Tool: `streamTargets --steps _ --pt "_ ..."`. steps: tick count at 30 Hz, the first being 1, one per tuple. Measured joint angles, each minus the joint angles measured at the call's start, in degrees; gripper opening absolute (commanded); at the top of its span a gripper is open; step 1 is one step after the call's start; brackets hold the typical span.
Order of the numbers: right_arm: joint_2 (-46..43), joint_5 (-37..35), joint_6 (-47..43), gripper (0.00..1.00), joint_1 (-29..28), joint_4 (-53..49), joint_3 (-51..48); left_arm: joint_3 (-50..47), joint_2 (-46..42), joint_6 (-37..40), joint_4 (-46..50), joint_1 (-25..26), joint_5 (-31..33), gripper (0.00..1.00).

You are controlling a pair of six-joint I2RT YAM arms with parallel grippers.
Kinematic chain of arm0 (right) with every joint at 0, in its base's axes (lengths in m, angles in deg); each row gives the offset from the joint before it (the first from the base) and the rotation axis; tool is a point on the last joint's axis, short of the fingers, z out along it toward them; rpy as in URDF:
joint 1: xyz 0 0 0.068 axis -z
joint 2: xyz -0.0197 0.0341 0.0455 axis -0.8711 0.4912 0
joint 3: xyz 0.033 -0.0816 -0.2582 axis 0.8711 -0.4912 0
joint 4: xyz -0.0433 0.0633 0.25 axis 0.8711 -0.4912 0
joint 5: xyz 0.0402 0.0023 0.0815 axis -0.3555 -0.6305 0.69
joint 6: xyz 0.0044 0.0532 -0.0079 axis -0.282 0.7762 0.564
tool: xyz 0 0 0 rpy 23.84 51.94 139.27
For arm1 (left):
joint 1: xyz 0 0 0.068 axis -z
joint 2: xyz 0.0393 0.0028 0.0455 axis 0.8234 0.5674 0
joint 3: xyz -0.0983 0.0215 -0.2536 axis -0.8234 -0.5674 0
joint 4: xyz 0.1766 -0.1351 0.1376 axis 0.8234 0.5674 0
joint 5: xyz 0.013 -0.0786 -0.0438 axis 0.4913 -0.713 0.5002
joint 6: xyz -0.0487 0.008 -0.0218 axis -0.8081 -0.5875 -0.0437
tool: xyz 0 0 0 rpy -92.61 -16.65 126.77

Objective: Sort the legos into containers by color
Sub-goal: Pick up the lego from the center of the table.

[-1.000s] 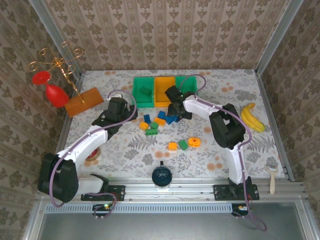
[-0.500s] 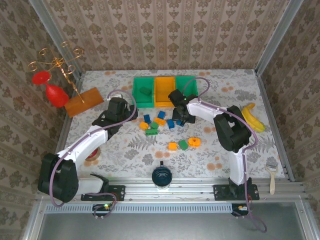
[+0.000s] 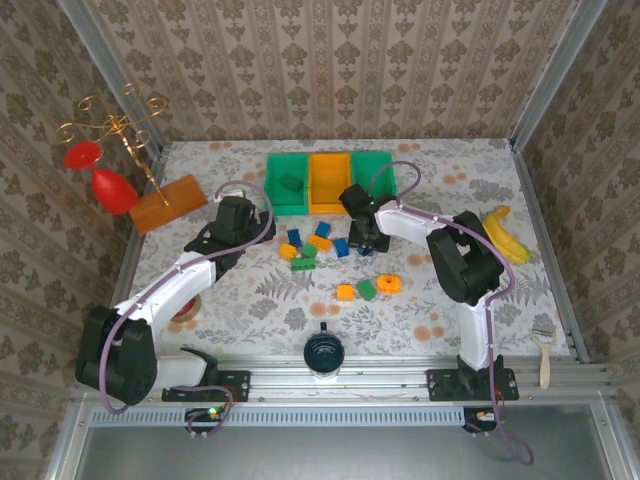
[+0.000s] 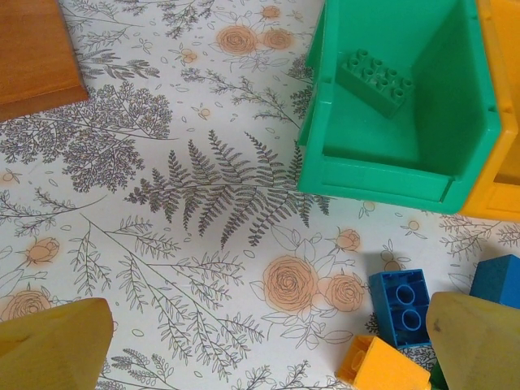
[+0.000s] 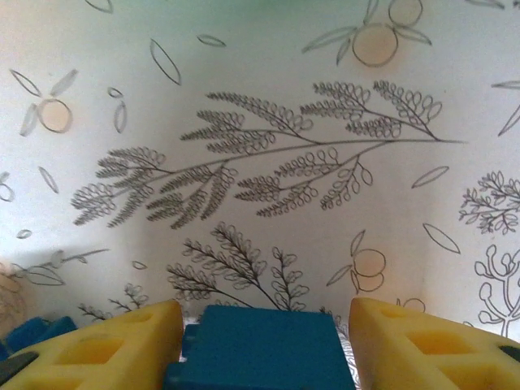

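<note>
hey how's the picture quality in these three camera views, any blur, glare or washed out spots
Top external view: sharp and evenly lit, walls leaning outward from wide-angle distortion. Left wrist view: crisp on the left green bin, while the left hand's near fingers look soft. Right wrist view: tablecloth washed out and pale, the blue brick between the right hand's fingers slightly blurred.

Bare cloth (image 3: pixel 270 300) nearside; bins (image 3: pixel 329 182) behind bricks (image 3: pixel 320 243)

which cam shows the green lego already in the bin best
The left wrist view: the green lego sits close and sharp, studs visible, inside the left green bin. The top external view shows it small.
</note>
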Motion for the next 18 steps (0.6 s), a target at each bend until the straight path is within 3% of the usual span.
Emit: streamTargets --steps 5,18 --pt "-0.31 0.04 0.00 0.58 -0.04 -0.24 -0.83 0.00 0.00 0.00 0.00 0.00 -0.02 1.00" --pt "-4.00 -0.04 -1.88 0.31 -0.07 -0.37 -2.25 0.00 0.00 0.00 0.00 0.00 0.02 1.00"
